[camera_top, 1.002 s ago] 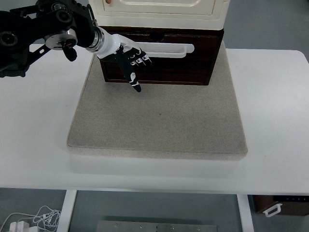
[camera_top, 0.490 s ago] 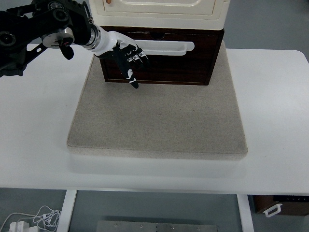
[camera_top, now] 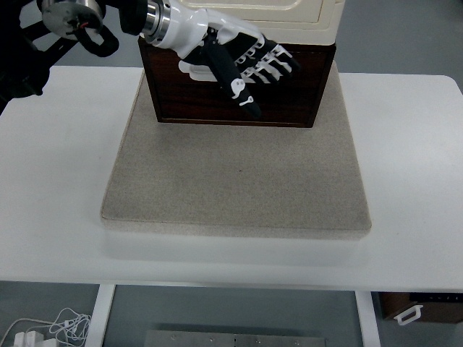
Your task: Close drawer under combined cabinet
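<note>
Dark wood: you have one drawer at upper centre, your left hand spread flat across its front, grasping nothing.

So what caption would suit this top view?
The left hand, fingers spread, reaches across the dark wooden drawer beneath the cream cabinet.

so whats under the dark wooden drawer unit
The drawer unit stands on a grey mat, which lies on the white table. The left hand, fingers spread, covers part of the drawer front; the mat in front of the unit is visible.
</note>
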You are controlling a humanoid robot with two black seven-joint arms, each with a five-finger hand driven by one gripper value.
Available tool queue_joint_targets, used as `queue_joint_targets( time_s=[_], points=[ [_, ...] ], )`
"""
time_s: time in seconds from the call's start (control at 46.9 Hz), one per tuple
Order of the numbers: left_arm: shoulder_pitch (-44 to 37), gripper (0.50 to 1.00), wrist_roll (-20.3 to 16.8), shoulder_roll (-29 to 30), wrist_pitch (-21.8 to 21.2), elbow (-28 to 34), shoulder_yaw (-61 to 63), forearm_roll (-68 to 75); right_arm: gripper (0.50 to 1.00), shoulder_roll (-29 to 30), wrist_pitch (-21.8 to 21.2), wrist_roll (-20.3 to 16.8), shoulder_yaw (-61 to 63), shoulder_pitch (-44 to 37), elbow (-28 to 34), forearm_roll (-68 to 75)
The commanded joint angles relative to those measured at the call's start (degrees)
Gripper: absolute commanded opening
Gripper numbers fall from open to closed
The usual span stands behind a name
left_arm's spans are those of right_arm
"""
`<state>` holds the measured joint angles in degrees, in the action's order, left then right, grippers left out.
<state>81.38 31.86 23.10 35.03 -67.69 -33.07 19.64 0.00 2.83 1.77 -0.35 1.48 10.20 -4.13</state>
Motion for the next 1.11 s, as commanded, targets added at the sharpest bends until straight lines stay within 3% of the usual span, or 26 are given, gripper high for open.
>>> queue_joint_targets(
  time_s=[0.0,0.405,0.789,1.087],
  points=[
    [-0.16,1.000,-1.27,-1.56,-0.03,0.01,-5.59,-3.46,0.952,0.00,-0.02,-0.01,0.00,0.01,0.00,0.00],
    [-0.16,1.000,-9.18,-4.38,-0.03,3.61,-24.32,-11.29,0.952,0.00,-0.02,-0.01,0.00,0.01,0.00,0.00],
    [-0.16,1.000,-19.72,-4.38,-0.22,11.43,-36.89,-11.65,0.952,0.00,-0.02,-0.01,0.00,0.01,0.00,0.00],
    [-0.08,1.000,-23.94,-3.94,-10.06,18.29,-39.79,-11.56,0.952,0.00,-0.02,-0.01,0.00,0.01,0.00,0.00]
  ],
)
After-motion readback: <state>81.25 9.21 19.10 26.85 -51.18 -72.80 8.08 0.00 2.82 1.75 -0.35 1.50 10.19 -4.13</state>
